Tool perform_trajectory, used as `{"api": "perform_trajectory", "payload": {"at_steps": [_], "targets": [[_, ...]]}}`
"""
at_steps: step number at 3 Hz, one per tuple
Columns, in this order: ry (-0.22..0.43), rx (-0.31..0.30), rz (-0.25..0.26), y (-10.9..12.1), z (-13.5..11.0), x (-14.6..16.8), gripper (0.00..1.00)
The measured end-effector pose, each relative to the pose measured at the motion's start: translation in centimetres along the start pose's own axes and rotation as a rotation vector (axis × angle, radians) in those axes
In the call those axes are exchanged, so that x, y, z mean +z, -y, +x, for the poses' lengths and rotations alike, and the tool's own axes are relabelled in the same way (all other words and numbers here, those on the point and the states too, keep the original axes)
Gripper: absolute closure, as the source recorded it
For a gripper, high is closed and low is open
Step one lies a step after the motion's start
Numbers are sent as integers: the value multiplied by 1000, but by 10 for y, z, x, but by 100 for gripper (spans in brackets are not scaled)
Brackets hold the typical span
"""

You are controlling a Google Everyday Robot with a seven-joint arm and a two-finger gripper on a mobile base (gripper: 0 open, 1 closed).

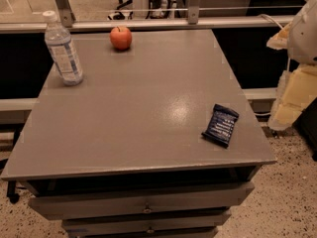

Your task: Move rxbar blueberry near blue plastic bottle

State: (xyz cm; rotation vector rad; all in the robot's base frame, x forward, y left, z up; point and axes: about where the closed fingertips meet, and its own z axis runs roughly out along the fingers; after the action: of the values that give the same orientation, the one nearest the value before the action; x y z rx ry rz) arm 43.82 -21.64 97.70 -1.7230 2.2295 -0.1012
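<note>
The rxbar blueberry [220, 125], a flat dark navy bar with pale text, lies on the grey table [143, 113] near its front right corner. The blue plastic bottle [62, 49], clear with a white cap and pale label, stands upright at the table's back left. The gripper [293, 99], pale yellow under a white arm, hangs at the right edge of the view, off the table's right side and to the right of the bar, touching nothing.
A red-orange apple [121, 37] sits at the back middle of the table, right of the bottle. The table has drawers [143, 205] below its front edge. A rail [148, 25] runs behind the table. The floor is speckled.
</note>
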Motion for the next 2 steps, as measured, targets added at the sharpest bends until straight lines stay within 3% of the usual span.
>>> {"api": "perform_trajectory", "payload": {"at_steps": [2], "targets": [[31, 3, 5, 0, -2, 3, 0]]}}
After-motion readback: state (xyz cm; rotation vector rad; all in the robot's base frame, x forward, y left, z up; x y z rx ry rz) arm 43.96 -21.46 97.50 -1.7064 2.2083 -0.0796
